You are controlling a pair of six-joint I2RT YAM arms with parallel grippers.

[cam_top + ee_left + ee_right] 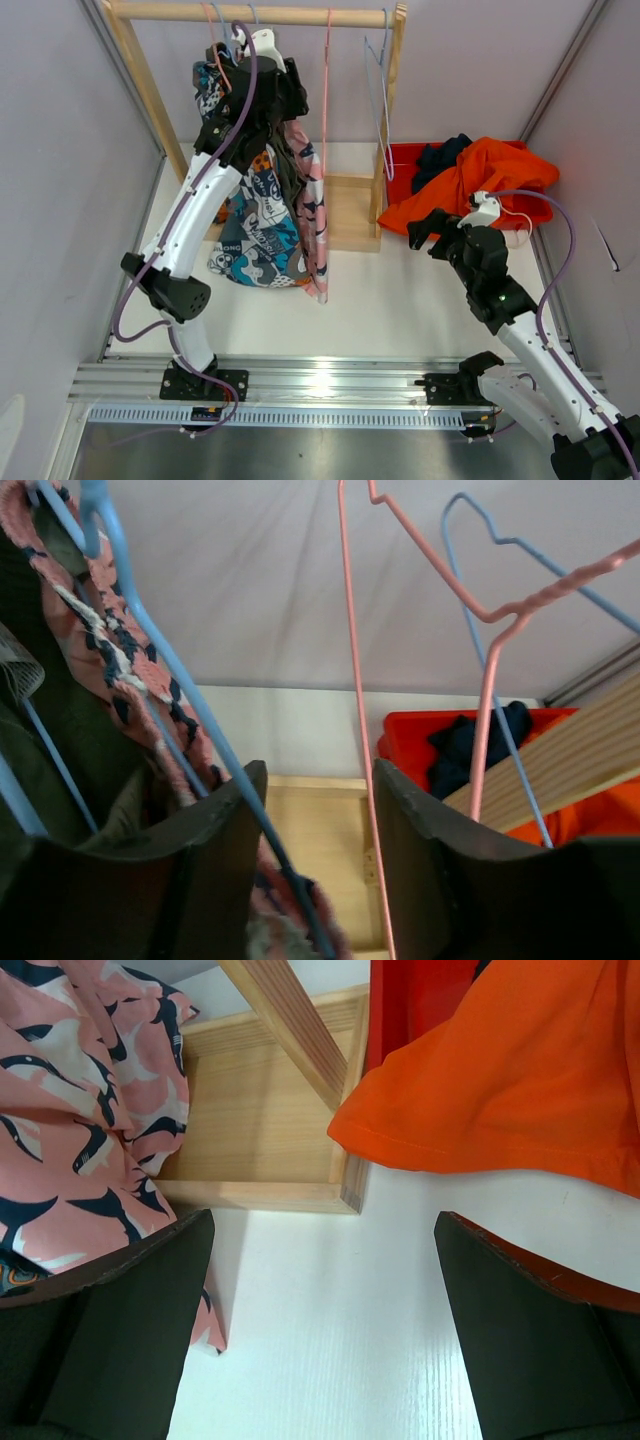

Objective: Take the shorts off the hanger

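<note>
At the rack (250,13), the half-open left gripper (320,800) is straddling the blue hanger's wire, likely needing a firm pinch and pull next, the right gripper (322,1260) hovering wide open.

Pale, matt bare wood on the rack (300,14), top of frame. Smooth coated wire on the pink hanger (488,710) and blue hanger (184,680). Soft matt cloth on the orange shorts (500,1070), upper right, and pink patterned shorts (70,1110), left. Smooth red plastic bin (404,158). Shiny grooved metal rail (320,378), bottom.
</note>
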